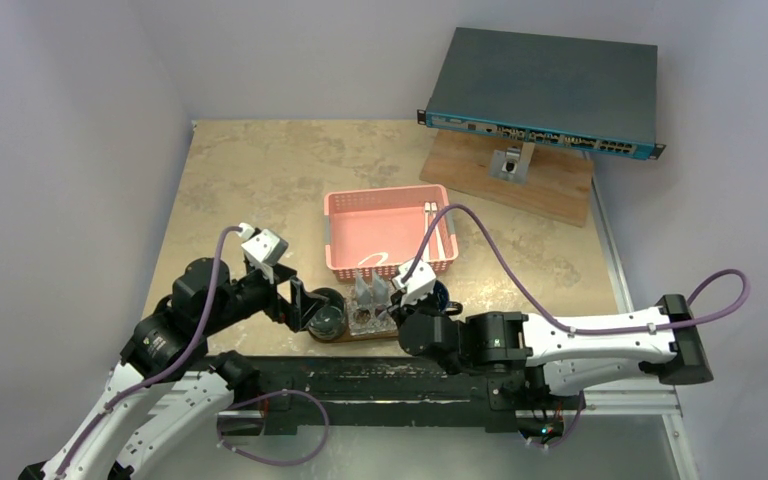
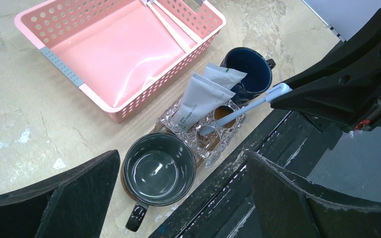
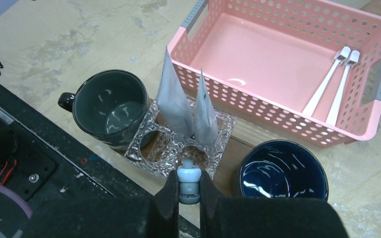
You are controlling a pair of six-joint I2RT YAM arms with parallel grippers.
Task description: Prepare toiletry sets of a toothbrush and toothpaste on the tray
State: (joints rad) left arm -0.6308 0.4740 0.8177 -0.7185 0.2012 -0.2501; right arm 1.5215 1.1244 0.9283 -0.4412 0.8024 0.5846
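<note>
My right gripper [image 3: 189,187] is shut on a light blue-grey toothbrush [image 2: 250,105], seen end-on in the right wrist view. The toothbrush slants down, its lower end at a hole of a clear textured holder [image 3: 149,148]. Two grey-white toothpaste tubes [image 3: 173,104] [image 3: 204,116] stand upright in that holder. The holder rests on the brown wooden tray [image 3: 234,148] between a dark grey mug [image 3: 111,106] and a dark blue mug [image 3: 283,171]. My left gripper [image 2: 181,163] hangs open above the grey mug [image 2: 158,167], holding nothing.
A pink perforated basket [image 1: 355,205] stands just behind the tray, with two pale toothbrushes [image 3: 327,89] lying along its right side. At the back right a grey network switch [image 1: 545,90] sits on a wooden board [image 1: 550,185]. A black rail [image 2: 238,168] runs along the near table edge.
</note>
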